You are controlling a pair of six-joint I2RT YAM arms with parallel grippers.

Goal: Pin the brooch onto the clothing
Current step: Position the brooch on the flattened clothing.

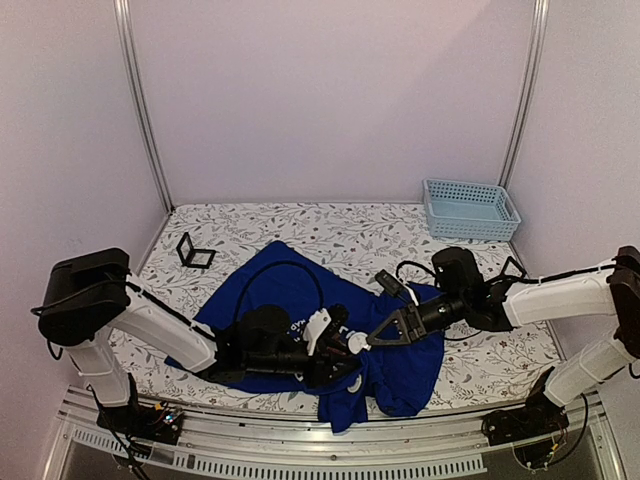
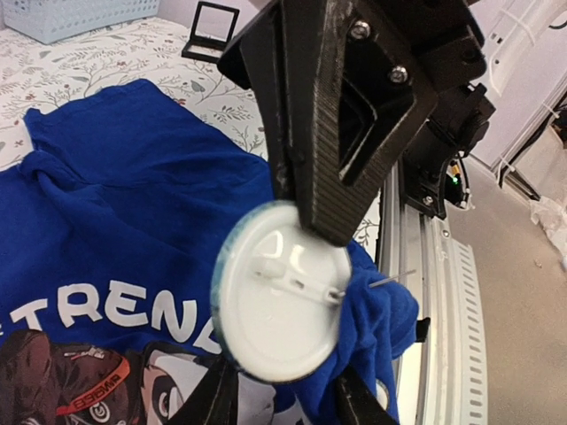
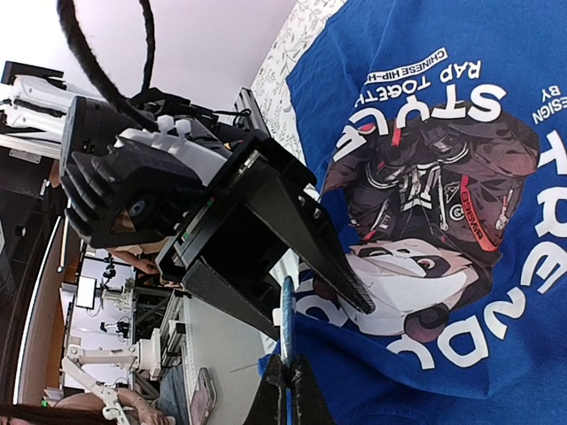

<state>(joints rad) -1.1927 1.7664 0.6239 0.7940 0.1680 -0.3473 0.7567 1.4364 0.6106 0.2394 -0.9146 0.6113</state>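
The right end effector (image 3: pixel 285 370) is pinched together on the upper rim of the brooch (image 2: pixel 279 310), holding the round badge on edge with its white back turned toward the left wrist camera. The left end effector (image 2: pixel 285 397) sits directly below it. Its fingers (image 2: pixel 217 398) stand apart on either side of the brooch's lower rim, and I cannot tell whether they press on it or on the cloth. The pin (image 2: pixel 390 282) stands open, its wire reaching out past the badge's rim to the side of the right end effector's tip. Its point shows just beyond a raised fold of the clothing (image 2: pixel 133 204); whether it has already pierced that fold is hard to tell. The clothing lies rumpled on the surface (image 1: pixel 330 230) beneath both end effectors, panda print up. The step in hand looks like threading the pin through that fold. To do it well, the right end effector should clamp the rim firmly so the badge cannot spin. The left should gather a small ridge of cloth in front of the point and feed it along the pin's own line, since pushing across it could bend the wire or let the fabric slip off.
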